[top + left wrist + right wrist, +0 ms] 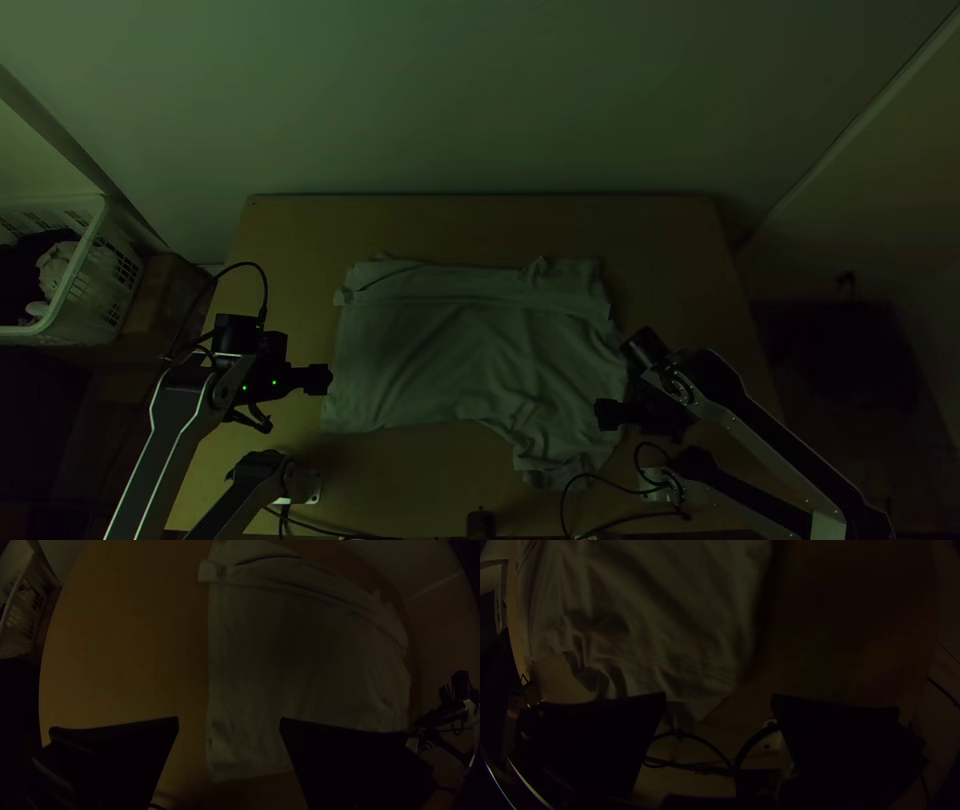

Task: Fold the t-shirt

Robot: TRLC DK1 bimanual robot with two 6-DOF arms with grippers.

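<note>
Dim wooden table [670, 240], t-shirt [430, 350] spread mid-table, band along far side folded over, near right part rumpled. My left gripper [322, 379] beside shirt's left edge, right gripper [605, 414] at its right side; both gaping, nothing held.

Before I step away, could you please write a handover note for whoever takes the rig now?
Pale, wrinkled fabric t-shirt: mostly spread on the light wooden table, far strip apparently turned over, one part jutting nearward.
Flat-fingered black left gripper: open, empty, by its left edge.
Matching right gripper: open, empty, by its near right part.
Done: no compact fold.
Left: probably smoothing, then folding.
</note>
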